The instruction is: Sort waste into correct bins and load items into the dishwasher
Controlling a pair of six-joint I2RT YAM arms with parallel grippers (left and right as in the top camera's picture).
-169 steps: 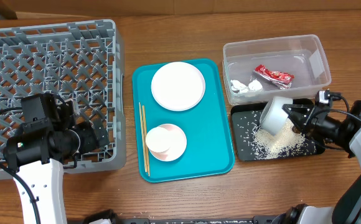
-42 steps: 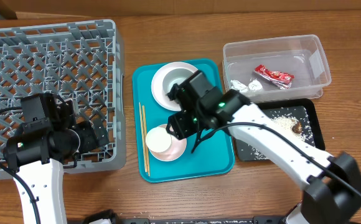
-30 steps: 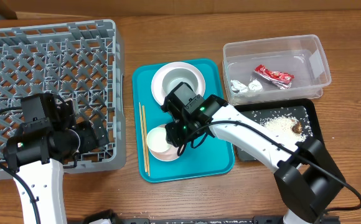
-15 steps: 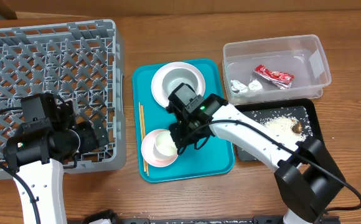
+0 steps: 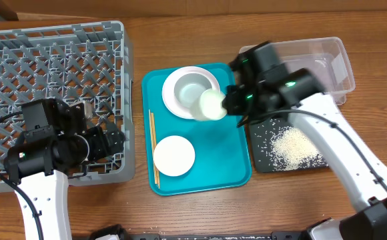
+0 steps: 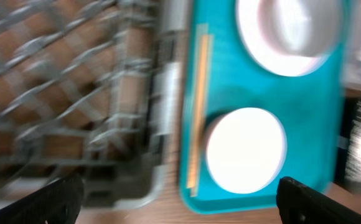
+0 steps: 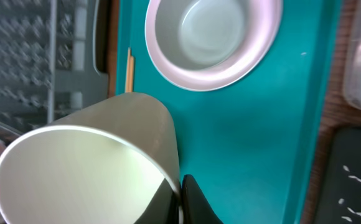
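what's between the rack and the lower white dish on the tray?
The chopsticks, along the teal tray's left edge; shows in overhead and left wrist.

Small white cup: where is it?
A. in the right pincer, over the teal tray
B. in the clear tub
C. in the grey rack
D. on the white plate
A: the right pincer grips the small white cup by its rim over the teal tray.

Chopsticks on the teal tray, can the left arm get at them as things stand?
Probably yes: the chopsticks lie uncovered along the tray's left edge, nearest the open left tool over the rack; only the shallow bowl lies close beside them.
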